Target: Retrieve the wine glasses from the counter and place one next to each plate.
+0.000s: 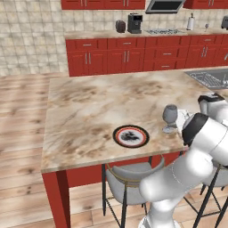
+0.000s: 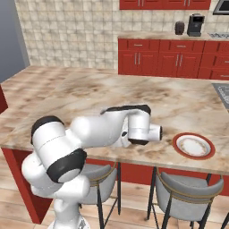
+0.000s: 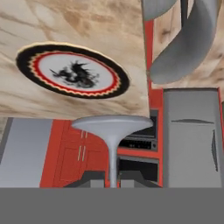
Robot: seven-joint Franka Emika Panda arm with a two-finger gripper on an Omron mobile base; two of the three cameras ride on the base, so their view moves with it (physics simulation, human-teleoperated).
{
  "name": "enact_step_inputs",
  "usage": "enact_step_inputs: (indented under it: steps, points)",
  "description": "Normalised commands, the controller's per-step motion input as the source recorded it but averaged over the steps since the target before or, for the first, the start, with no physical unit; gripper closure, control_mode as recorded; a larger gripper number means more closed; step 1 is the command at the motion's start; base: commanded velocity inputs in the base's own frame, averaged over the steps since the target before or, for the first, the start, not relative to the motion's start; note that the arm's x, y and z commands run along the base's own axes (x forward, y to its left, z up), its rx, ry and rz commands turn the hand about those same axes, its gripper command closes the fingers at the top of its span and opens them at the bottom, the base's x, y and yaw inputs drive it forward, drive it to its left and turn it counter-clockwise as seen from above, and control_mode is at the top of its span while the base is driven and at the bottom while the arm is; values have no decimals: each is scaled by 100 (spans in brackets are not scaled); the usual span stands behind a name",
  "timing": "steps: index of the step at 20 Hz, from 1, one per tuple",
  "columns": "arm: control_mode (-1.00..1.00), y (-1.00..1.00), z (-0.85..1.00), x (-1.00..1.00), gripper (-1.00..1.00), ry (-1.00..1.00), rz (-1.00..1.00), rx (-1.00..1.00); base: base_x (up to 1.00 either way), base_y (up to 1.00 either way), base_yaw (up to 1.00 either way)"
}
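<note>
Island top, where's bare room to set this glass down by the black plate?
The island top is bare left of and behind the black-rimmed plate, out to its edges. It is crowded right of that plate: the wine glass is there, its stem in the shut tool, with the arm beside it.

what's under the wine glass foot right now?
Hand view: the gripper pinches the stem of the wine glass, whose foot hangs over the island top near the black-rimmed plate. Beyond: red cabinets; the floor is visible.
</note>
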Motion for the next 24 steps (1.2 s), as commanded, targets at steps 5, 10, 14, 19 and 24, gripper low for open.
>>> enact_step_inputs:
  steps: [5, 10, 14, 19, 24]
  points:
    - [-100, -13, -27, 34, 100, 0, 0, 0, 0, 0, 0]
    - [-100, 0, -21, 21, 100, 0, 0, -1, 0, 0, 0]
    - [-100, 0, -23, 35, 100, 0, 0, -3, 0, 0, 0]
    - [-100, 0, -19, 33, 100, 0, 0, -1, 0, 0, 0]
    - [-100, 0, -22, 25, 100, 2, 0, 0, 0, 0, 0]
